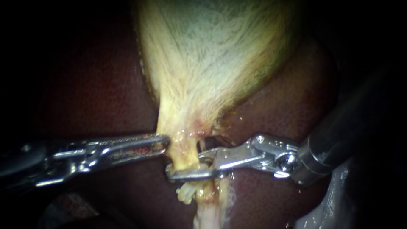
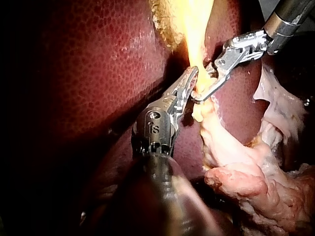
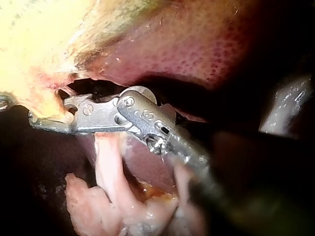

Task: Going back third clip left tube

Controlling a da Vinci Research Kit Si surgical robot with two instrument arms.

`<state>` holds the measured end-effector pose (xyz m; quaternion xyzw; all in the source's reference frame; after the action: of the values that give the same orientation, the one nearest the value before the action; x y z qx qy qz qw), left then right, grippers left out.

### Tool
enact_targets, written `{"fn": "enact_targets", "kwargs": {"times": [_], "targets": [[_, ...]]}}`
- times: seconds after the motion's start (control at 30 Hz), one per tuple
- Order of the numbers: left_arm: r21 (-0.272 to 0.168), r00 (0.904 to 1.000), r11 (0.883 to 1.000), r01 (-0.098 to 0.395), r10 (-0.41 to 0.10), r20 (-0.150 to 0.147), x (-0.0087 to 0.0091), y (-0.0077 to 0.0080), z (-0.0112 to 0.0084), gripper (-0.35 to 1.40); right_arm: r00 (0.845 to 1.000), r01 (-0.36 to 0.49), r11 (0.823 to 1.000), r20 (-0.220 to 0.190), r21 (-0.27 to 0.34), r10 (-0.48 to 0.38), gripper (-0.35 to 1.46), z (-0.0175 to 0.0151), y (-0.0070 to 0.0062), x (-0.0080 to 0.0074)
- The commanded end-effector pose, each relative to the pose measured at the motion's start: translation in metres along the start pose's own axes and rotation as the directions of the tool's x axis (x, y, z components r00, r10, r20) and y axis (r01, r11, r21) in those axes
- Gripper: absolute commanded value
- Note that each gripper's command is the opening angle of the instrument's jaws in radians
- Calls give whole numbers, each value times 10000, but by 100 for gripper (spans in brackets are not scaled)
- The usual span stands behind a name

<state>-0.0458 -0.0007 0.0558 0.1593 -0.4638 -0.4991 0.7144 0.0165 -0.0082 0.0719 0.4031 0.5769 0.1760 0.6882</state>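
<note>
Apparently the pull-back is barely begun: our right instrument (image 1: 187,167), entering from 3 o'clock, holds its claw wide astride the tube (image 1: 184,148), and we can make out no clip. Our left instrument (image 1: 164,143), from 9 o'clock, pinches that tube beneath the gallbladder (image 1: 212,55).

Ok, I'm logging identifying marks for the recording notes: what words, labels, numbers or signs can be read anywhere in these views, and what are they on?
Engraved mark on the metal housing of the left instrument, seen in the left wrist view: it reads "IS".
On the right instrument: no lettering can be made out.
On the liver and gallbladder: no text, label or sign.
</note>
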Motion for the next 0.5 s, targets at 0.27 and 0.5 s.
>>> {"fn": "enact_targets", "kwargs": {"times": [0.27, 0.5], "targets": [[-1, 10000, 10000, 0, 0, 2, 0, -1, -1, -35, 10000, -7, 10000, -2, -9, 7, -35, 1, 0, 0], [-1, 10000, 10000, 0, 0, 2, 0, -1, -1, -35, 9994, 339, 9994, 15, -51, -339, 19, 7, 2, 2]]}}
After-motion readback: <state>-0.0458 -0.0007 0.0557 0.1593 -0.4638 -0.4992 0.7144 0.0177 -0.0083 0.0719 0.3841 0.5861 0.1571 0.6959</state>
